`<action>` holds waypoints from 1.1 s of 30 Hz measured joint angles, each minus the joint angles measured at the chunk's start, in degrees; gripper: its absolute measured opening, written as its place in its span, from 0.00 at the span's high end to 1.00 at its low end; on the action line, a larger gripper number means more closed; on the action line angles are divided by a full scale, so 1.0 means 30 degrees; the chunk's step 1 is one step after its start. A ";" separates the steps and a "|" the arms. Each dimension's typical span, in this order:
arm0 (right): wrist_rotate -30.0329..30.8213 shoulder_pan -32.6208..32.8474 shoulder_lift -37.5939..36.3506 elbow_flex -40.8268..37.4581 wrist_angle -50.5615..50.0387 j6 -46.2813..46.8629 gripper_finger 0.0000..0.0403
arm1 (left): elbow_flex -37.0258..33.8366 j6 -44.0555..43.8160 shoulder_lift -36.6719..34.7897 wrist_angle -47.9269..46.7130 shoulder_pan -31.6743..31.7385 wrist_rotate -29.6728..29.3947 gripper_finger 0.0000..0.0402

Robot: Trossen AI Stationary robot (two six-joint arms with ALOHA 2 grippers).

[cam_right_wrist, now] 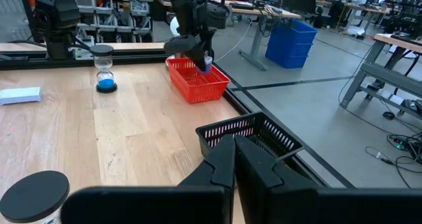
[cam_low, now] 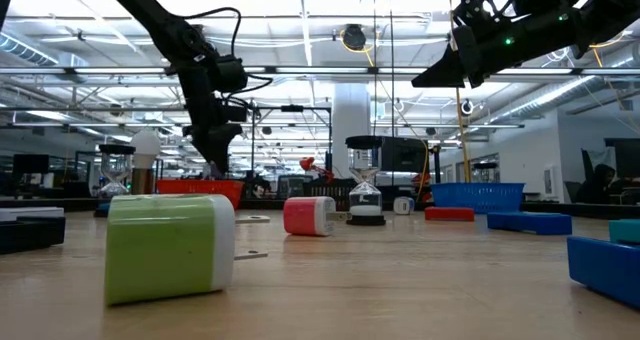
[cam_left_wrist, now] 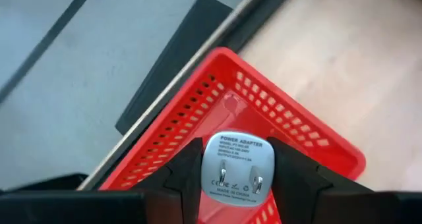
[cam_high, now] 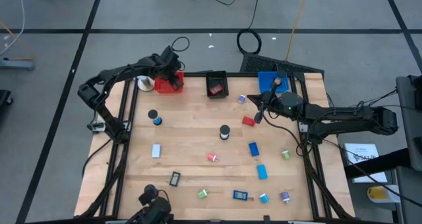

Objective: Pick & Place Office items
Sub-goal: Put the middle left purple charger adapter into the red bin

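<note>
My left gripper (cam_left_wrist: 235, 178) hangs over the red bin (cam_left_wrist: 290, 118) at the table's far left and is shut on a small power adapter (cam_left_wrist: 234, 161) with a white pronged face. The right wrist view shows the adapter's blue body (cam_right_wrist: 208, 64) just above the red bin (cam_right_wrist: 196, 82). My right gripper (cam_high: 258, 116) is shut and level above the table, near a red block (cam_high: 248, 121). Several more office items lie loose on the wood: a blue block (cam_high: 253, 149), a light-blue block (cam_high: 262, 172), a green piece (cam_high: 202, 194), and a black-framed rectangle (cam_high: 175, 178). My left gripper pinches the adapter between its two fingers, one finger (cam_left_wrist: 188, 174) on each of two opposite sides (cam_left_wrist: 206, 166). The fingers slant down from above. The adapter is lifted clear over the inside of the red bin, with its pronged face turned up toward the wrist.
A black bin (cam_high: 216, 84) and a blue bin (cam_high: 270, 80) stand along the far edge, right of the red bin (cam_high: 168, 85). A white ball on a tan base (cam_high: 144, 84) stands left of the red bin. Two hourglasses (cam_high: 154, 117) (cam_high: 224, 132) stand upright mid-table.
</note>
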 joint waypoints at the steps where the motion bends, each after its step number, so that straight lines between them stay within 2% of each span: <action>1: 0.0000 -0.0007 -0.0007 0.0000 0.0000 0.0000 1.00 | 0.0000 0.0531 0.0123 0.0087 -0.0007 0.0022 0.65; 9: 0.0000 -0.0007 -0.0007 0.0000 0.0000 -0.0007 1.00 | -0.0007 0.3575 0.1421 0.0256 0.0117 0.1180 0.65; 16: 0.0000 -0.0007 -0.0004 0.0000 0.0003 -0.0007 1.00 | -0.0007 0.3978 0.2439 0.1988 0.0175 0.0341 0.65; 33: 0.0000 -0.0007 -0.0007 0.0000 0.0007 -0.0022 1.00 | -0.0007 0.3635 0.2404 0.2493 0.0180 0.0322 0.65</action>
